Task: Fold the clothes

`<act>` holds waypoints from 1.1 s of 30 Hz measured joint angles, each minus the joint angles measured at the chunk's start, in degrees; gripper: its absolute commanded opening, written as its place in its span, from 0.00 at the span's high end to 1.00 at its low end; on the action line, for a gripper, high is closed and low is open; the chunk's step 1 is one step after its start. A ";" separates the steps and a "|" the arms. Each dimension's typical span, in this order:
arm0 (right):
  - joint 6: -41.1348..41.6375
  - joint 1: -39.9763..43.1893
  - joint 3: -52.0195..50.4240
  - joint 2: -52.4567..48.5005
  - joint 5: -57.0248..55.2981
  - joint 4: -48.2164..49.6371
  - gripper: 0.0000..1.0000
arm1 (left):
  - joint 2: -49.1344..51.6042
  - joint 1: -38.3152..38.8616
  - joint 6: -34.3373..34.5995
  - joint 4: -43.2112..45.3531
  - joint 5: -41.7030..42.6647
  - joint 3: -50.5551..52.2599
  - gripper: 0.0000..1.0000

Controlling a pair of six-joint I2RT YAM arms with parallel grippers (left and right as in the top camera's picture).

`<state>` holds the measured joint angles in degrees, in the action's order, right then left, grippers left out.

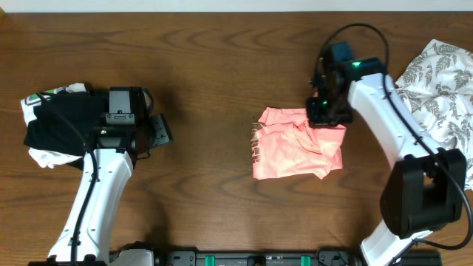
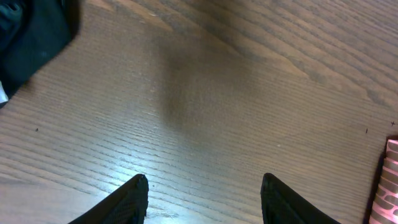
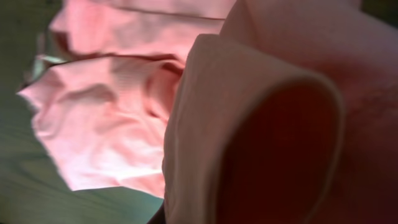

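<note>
**Table** (image 1: pixel 207 66): dark brown wood, long wavy grain, slight sheen.

**Pink garment** (image 1: pixel 295 144): salmon knit, soft and matte, a rumpled rough rectangle. It lies just toward 3 o'clock from the table's centre, with brown lettering along its 9 o'clock edge. Its 1 o'clock corner sits beneath the right gripper.

**Right gripper** (image 1: pixel 326 111): black, set on that corner. In the right wrist view a thick rolled fold of the pink garment (image 3: pixel 261 124) fills the frame and hides the jaws, so I cannot tell whether they grip it.

**Left gripper** (image 2: pixel 205 186): two black wedge fingers spread wide apart over bare wood, holding nothing.

**Black and white clothes** (image 1: pixel 48 125): a crumpled heap at 9 o'clock.

**Leaf-print cloth** (image 1: pixel 436 81): white with grey fronds, bunched at the 2 o'clock edge.
</note>
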<state>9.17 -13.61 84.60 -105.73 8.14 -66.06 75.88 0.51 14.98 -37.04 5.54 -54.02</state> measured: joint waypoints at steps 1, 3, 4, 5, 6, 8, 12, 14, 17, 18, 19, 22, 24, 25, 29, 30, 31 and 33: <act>0.33 -1.09 0.00 0.00 0.00 0.37 0.99 | 0.00 0.00 0.00 0.02 0.02 0.02 0.42; 0.76 -3.08 0.00 0.00 -0.07 1.68 0.99 | 0.00 0.00 0.00 0.02 0.02 0.00 0.41; 0.92 -3.91 0.00 -0.02 -0.02 2.43 0.99 | 0.04 0.00 0.00 0.00 0.00 0.00 0.41; 1.03 -4.83 0.00 0.00 -0.07 3.13 0.99 | 0.09 0.00 0.00 0.02 0.02 0.02 0.41; 1.16 -5.73 0.00 0.00 -0.07 3.80 0.99 | 0.15 0.00 0.00 0.00 0.00 0.02 0.41; 1.36 -7.45 0.00 0.00 -0.07 5.11 0.99 | 0.26 0.00 0.00 0.00 0.02 0.02 0.41; 1.53 -10.86 0.00 0.00 -0.07 7.67 0.99 | 0.31 0.00 0.00 0.00 0.00 0.02 0.41; 1.44 -12.26 0.00 0.00 -0.09 9.07 0.99 | 0.31 0.00 0.00 0.00 0.02 0.00 0.41; 0.98 -14.23 0.00 0.00 -0.07 10.32 0.99 | 0.31 0.00 0.00 0.00 0.00 0.02 0.41; 0.81 -14.86 0.00 0.00 -0.07 10.49 0.99 | 0.31 0.00 0.00 0.00 0.00 0.00 0.41; 0.61 -15.28 0.00 0.00 -0.07 10.64 0.99 | 0.31 0.00 0.00 0.00 0.02 0.02 0.41; 0.17 -16.22 0.00 0.00 -0.09 10.86 0.99 | 0.31 0.00 0.00 0.00 0.02 0.02 0.41; -0.04 -16.15 0.00 0.00 -0.50 10.97 0.99 | 0.31 0.00 0.00 0.00 0.02 0.00 0.41; -0.17 -15.98 0.00 0.00 -0.96 11.04 0.99 | 0.31 0.00 0.00 0.00 0.02 0.02 0.41; -0.46 -14.25 0.28 -0.02 -2.71 11.04 0.99 | 0.31 0.00 0.00 -0.09 0.39 0.02 0.41; -0.46 -13.49 0.59 -0.02 -2.84 11.02 0.99 | 0.31 0.00 0.00 -0.13 0.72 0.02 0.41; -0.46 -12.50 1.09 -0.02 -3.06 11.06 0.99 | 0.31 0.00 0.02 -0.13 1.20 0.02 0.41; -0.46 -10.29 2.32 -0.02 -3.30 11.10 0.99 | 0.31 0.02 0.00 -0.15 2.69 0.00 0.41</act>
<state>8.71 -23.90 86.91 -105.75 4.84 -54.96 76.18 0.54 14.98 -37.19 8.23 -54.02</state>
